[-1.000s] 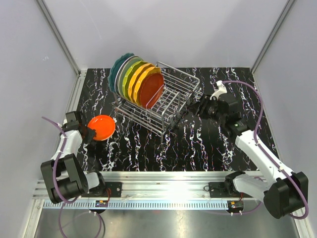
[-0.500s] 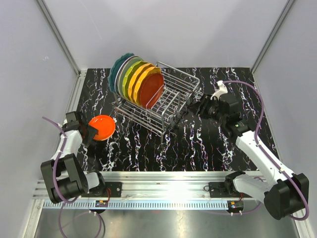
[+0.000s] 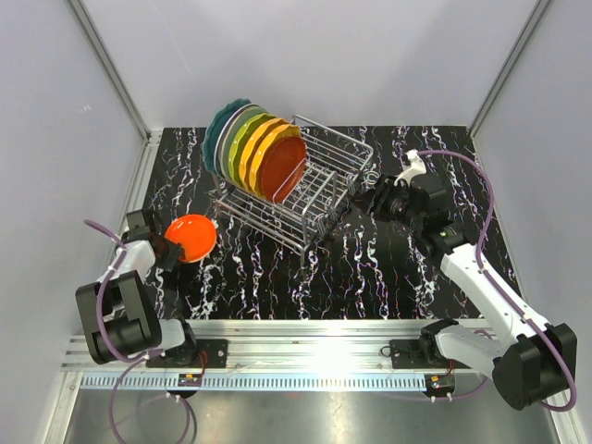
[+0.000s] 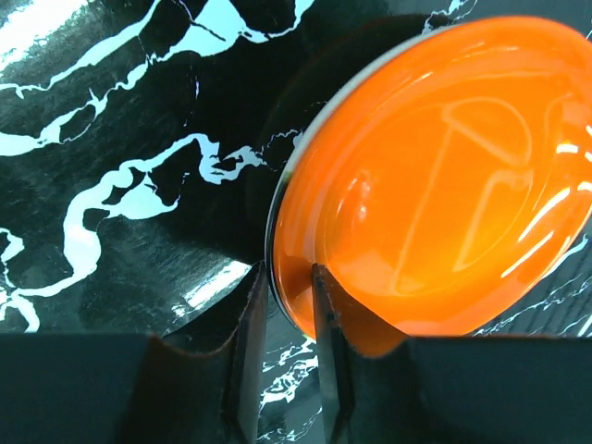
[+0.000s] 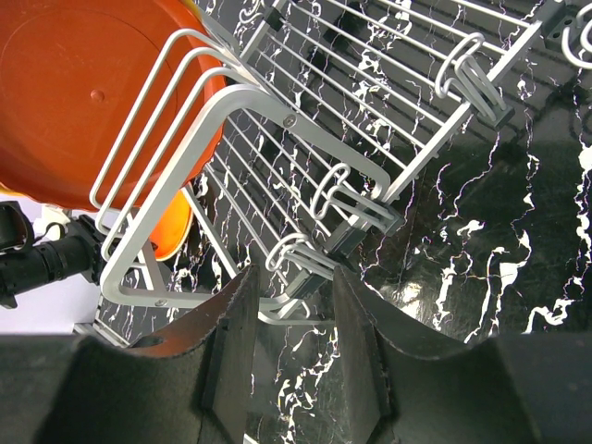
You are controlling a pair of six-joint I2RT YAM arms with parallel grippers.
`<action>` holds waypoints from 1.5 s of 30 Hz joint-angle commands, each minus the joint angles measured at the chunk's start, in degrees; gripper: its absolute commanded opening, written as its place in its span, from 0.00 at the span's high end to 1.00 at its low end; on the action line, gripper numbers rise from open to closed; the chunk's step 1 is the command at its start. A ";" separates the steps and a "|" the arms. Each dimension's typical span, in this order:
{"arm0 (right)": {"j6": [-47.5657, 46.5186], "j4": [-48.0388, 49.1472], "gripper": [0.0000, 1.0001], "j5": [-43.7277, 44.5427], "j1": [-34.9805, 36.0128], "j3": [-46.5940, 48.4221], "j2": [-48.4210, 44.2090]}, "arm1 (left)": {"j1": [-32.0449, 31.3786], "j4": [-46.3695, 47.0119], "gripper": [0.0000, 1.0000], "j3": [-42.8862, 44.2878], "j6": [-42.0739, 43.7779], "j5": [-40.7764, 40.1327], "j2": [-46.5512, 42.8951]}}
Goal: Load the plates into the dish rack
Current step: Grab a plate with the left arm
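Note:
My left gripper (image 3: 170, 248) is shut on the near rim of an orange plate (image 3: 191, 237) at the table's left. In the left wrist view its fingertips (image 4: 289, 277) pinch that rim, with the glossy plate (image 4: 435, 176) lying flat on the table. The silver wire dish rack (image 3: 328, 185) stands mid-table. Several plates (image 3: 252, 148) stand upright in its left end, from teal through green and yellow to red-orange. My right gripper (image 3: 364, 201) is open at the rack's right end. In the right wrist view its fingers (image 5: 291, 277) flank a low wire loop of the rack (image 5: 370, 111).
The black marbled table (image 3: 388, 268) is walled by grey panels on three sides. The rack's right half holds bare slots. The red-orange plate (image 5: 83, 92) fills the upper left of the right wrist view. A metal rail (image 3: 305, 338) runs along the near edge.
The left arm's elbow has shifted slightly away from the near edge. The orange plate stays in its grip at about the same spot. The right arm has barely moved.

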 commanded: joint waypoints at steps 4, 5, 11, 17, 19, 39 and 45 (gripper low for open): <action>0.46 2.13 0.55 -1.40 -0.89 0.29 -0.61 | 0.07 -0.25 0.80 -2.32 -0.62 0.35 -4.56; 0.73 2.22 0.56 -1.57 -1.07 0.29 -0.43 | 0.07 -0.77 0.82 -2.41 -0.71 0.00 -5.27; 1.26 2.66 0.56 -2.63 -1.42 0.29 -0.52 | 0.16 -3.15 0.87 -1.80 -0.09 -0.61 -7.91; 1.08 2.22 0.56 -2.81 -1.60 0.29 -1.13 | 0.16 -3.68 0.89 -2.15 -0.01 -0.36 -8.18; 1.08 2.04 0.55 -2.72 -1.68 0.29 -1.31 | 0.16 -3.68 0.94 -2.15 0.34 -0.27 -8.00; 0.73 1.87 0.55 -2.01 -1.77 0.20 -2.63 | 0.16 -9.91 1.00 2.42 1.93 -2.90 -2.03; 0.64 1.95 0.54 -1.84 -1.86 0.20 -2.54 | -0.02 -12.81 1.00 4.00 2.63 -4.83 -3.95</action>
